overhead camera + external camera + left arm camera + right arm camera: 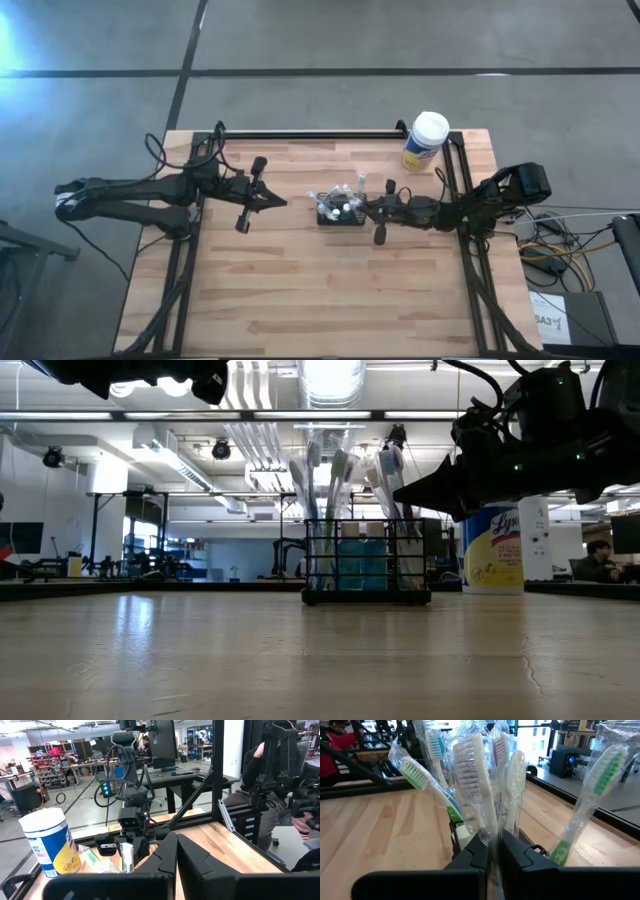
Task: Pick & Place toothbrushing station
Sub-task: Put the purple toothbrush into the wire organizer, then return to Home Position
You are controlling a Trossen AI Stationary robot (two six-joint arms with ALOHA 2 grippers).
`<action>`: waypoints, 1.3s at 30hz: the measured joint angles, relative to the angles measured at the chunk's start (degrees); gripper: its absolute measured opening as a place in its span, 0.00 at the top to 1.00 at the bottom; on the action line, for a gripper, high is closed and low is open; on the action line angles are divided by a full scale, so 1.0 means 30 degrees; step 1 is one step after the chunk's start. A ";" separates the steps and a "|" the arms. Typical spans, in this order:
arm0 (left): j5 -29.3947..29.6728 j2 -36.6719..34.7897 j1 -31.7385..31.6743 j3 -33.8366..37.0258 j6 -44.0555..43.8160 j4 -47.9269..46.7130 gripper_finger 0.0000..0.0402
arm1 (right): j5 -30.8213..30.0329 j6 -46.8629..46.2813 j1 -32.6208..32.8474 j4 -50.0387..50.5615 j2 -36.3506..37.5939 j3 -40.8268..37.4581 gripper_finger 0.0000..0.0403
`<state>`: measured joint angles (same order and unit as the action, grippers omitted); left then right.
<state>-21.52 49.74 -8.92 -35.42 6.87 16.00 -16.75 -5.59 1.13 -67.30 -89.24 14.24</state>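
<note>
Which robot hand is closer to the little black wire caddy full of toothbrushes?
The right one. The right gripper is shut right beside the small black wire caddy, at its wrapped toothbrushes. The left gripper, also shut, sits apart across bare wooden table.

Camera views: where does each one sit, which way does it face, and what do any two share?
High: overhead, straight down on table, both arms.
Low: table height, level at the toothbrushing station; right gripper beside it.
Left wrist: past shut left gripper toward the right arm.
Right wrist: past right gripper, shut on a wrapped toothbrush.
Shared: yellow canister, high and low.

Black wire caddy (pixel 366 560), wooden table (pixel 300 290)
</note>
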 joint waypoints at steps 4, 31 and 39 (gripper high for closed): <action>0.0000 0.0000 -0.0004 0.0000 0.0000 -0.0004 0.98 | 0.0000 -0.0005 0.0000 0.0020 0.0005 -0.0007 0.97; 0.0005 -0.0571 0.0004 0.0000 -0.0276 -0.0866 0.91 | 0.0072 -0.0135 0.0044 0.3267 0.5832 -0.0197 0.54; 0.1342 -0.3282 -0.0033 -0.0604 0.1691 -0.6759 0.98 | 0.1642 0.0518 0.0036 1.0657 1.3583 -0.0052 0.60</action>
<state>-17.49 39.89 -9.02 -37.23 11.95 -4.27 -11.83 -4.04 1.23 -35.33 -48.49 14.09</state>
